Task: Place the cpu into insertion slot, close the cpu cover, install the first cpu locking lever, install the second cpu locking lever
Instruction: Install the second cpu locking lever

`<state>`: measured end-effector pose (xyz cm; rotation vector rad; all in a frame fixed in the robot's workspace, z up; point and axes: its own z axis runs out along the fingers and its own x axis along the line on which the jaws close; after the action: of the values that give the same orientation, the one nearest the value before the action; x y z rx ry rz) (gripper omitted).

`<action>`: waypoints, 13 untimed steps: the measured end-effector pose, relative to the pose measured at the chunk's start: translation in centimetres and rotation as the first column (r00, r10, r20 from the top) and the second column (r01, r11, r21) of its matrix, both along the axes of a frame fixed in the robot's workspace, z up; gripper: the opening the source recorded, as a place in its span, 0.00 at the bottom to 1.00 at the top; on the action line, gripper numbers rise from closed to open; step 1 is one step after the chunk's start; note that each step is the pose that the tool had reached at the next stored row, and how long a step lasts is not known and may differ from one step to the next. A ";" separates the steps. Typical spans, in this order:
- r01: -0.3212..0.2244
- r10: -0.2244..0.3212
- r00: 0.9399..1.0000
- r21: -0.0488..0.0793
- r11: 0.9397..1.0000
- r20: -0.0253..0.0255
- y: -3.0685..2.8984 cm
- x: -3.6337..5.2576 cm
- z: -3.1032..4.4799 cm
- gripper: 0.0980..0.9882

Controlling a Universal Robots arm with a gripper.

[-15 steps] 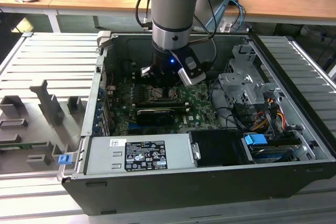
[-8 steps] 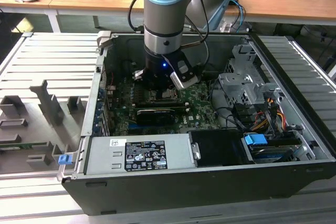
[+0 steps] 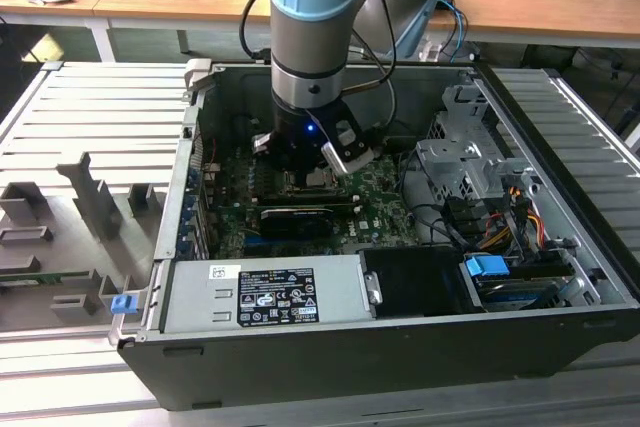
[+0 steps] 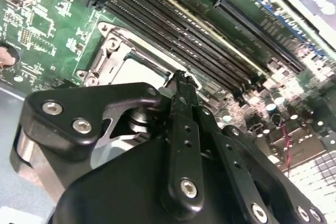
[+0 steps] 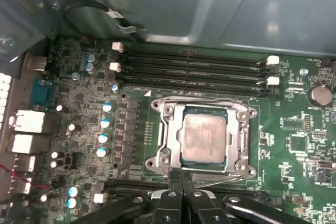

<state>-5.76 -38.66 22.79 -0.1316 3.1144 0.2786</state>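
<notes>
Black two-finger gripper (image 5: 181,178) with fingertips pressed together, holding nothing, poised just beside the socket edge, pale silver-beige square cpu (image 5: 205,137) seated in silver-rimmed insertion slot (image 5: 167,109), silver frame cpu cover (image 5: 239,139) down around it, green circuit board (image 5: 294,145) inside open grey computer case (image 3: 330,357).

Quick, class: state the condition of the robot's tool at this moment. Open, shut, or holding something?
Tool: shut, fingertips pressed together, holding nothing, at the edge of the cpu cover, which lies closed around the cpu.
</notes>
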 end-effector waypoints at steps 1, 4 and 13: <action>0.000 0.000 1.000 0.006 1.000 0.000 -0.12 -0.43 0.00 0.01; -0.008 0.008 1.000 0.020 1.000 0.000 -0.16 -0.80 -0.32 0.01; -0.012 0.012 1.000 0.071 0.997 0.001 -1.21 -1.06 -0.54 0.01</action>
<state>-6.82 -39.87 22.25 -0.1487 3.0997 0.3886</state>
